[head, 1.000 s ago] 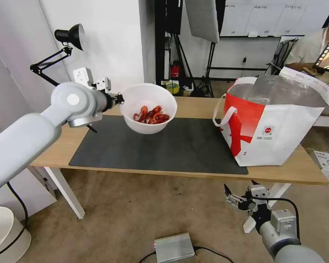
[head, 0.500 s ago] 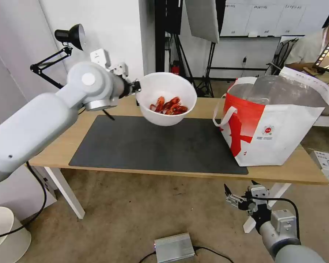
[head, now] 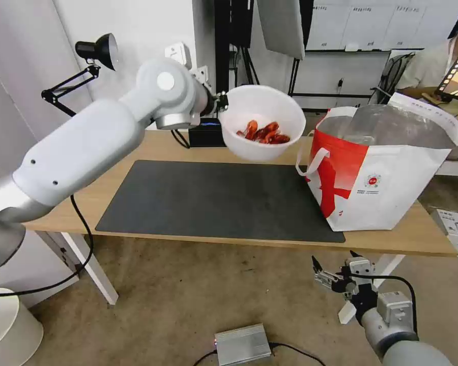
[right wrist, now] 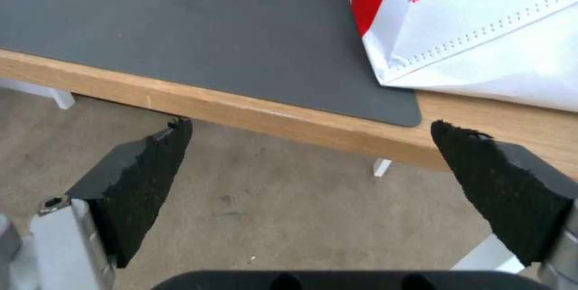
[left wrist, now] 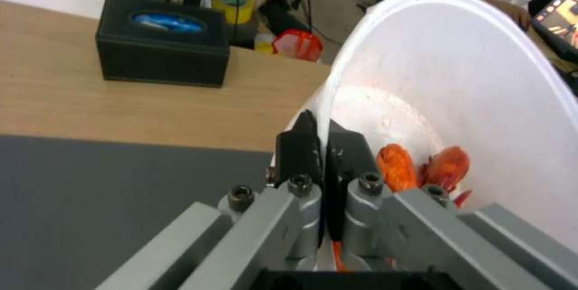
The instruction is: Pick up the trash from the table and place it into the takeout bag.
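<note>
Over the desk [head: 137, 147], your left end effector [head: 222, 101] pinches the bowl [head: 262, 122] rim; keep it level until above the bag [head: 381, 188]. Right end effector [head: 324, 277] hangs spread, idle.

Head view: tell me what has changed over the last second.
The left gripper, shut on the rim of the white bowl of crawfish shells, carried it up and rightward toward the takeout bag. The bag, the table and the open right gripper below the table edge stayed put.

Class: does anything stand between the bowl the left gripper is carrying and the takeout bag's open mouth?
Nothing visible does. The left gripper, pinching its rim, holds the white round bowl of red crawfish shells in the air beside the white, red-marked takeout bag; open air separates them.
</note>
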Motion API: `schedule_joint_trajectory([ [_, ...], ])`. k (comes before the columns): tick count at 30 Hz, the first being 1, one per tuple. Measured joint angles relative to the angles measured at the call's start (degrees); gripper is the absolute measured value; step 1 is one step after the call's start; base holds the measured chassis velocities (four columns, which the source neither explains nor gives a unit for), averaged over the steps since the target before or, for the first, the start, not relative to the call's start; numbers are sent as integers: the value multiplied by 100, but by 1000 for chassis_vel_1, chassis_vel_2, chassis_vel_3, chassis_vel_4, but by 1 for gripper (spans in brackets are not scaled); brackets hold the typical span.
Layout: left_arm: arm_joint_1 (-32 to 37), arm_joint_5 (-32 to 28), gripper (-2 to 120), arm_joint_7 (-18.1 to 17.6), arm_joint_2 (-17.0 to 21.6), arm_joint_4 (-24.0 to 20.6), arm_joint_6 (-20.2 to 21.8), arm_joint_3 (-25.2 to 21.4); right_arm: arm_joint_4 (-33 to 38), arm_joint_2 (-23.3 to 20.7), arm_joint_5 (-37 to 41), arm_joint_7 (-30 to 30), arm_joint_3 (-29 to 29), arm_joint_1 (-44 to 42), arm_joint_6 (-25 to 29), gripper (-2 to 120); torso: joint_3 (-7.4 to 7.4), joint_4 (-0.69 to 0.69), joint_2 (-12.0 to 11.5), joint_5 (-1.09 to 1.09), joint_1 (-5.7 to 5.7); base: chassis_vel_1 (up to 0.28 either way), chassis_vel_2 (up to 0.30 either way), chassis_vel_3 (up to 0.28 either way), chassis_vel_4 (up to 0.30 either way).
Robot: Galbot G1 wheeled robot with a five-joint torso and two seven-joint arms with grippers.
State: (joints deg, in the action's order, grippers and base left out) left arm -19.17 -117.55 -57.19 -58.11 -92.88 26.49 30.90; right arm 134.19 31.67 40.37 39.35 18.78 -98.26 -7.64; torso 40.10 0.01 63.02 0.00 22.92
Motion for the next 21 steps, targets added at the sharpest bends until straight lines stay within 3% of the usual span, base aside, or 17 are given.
schedule_joint_trajectory([
  [21, -746, -177, 0, 12, -756, 680, -34, 151, 0, 0, 0, 0, 0, 0, 0, 100, 0, -1, 0, 1, 0, 0, 0, 0, 0],
])
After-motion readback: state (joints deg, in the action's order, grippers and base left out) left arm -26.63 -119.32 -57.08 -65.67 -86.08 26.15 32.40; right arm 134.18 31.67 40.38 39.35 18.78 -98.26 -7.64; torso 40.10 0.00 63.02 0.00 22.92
